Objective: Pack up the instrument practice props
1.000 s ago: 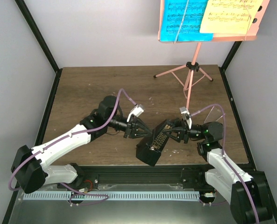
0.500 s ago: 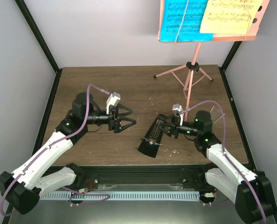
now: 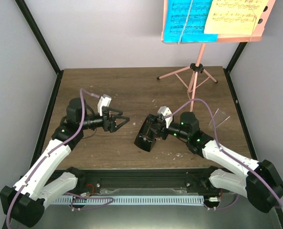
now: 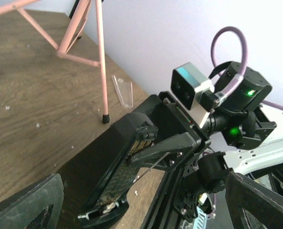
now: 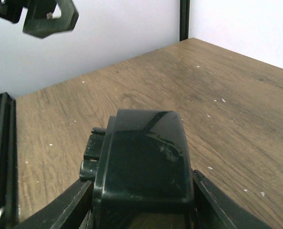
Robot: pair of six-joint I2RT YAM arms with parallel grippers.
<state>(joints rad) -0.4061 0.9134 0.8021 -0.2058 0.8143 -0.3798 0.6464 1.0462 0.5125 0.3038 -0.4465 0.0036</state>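
The small black metronome (image 3: 146, 137) sits tilted in my right gripper (image 3: 154, 130), low over the table's middle. In the right wrist view the metronome (image 5: 141, 162) fills the space between my fingers (image 5: 72, 202). My left gripper (image 3: 124, 120) is open and empty, a short way left of the metronome; its wrist view shows the metronome (image 4: 124, 174) ahead. The pink music stand (image 3: 194, 76) stands at the back right. Its desk (image 3: 263, 29) carries a cyan page (image 3: 186, 19) and a pale-yellow page (image 3: 236, 16).
A small clear plastic piece (image 3: 219, 117) stands on the table behind the right arm, also in the left wrist view (image 4: 123, 90) near a pink stand leg (image 4: 101, 62). White crumbs dot the wood. Black frame posts (image 3: 38, 38) edge the table.
My left gripper has drawn back from the metronome to the left, open. My right gripper has carried the metronome leftward and further onto the table.
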